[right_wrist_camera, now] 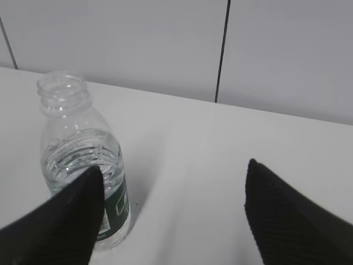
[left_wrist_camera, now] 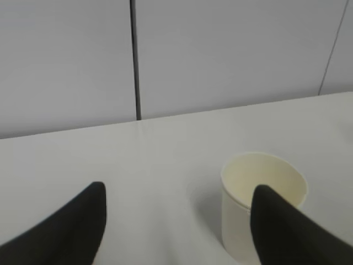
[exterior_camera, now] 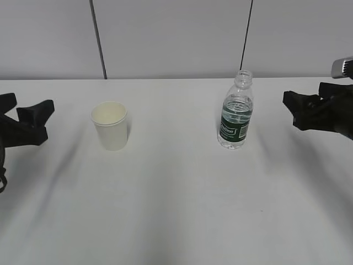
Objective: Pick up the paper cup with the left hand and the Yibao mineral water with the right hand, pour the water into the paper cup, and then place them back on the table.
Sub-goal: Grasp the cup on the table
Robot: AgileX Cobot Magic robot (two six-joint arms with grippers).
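Observation:
The cream paper cup [exterior_camera: 110,125] stands upright and empty on the white table [exterior_camera: 176,215], left of centre. The uncapped Yibao mineral water [exterior_camera: 236,113], partly filled and with a dark green label, stands right of centre. My left gripper [exterior_camera: 30,110] hovers open at the far left, a short way from the cup. In the left wrist view the cup [left_wrist_camera: 270,175] sits ahead, behind the right finger of the open left gripper [left_wrist_camera: 179,190]. My right gripper [exterior_camera: 291,109] is open at the far right, apart from the bottle. In the right wrist view the bottle [right_wrist_camera: 77,141] stands behind the left finger of the open right gripper [right_wrist_camera: 174,168].
Grey wall panels with dark vertical seams [exterior_camera: 98,38] rise behind the table's far edge. Bare white tabletop lies between the cup and the bottle and in front of both.

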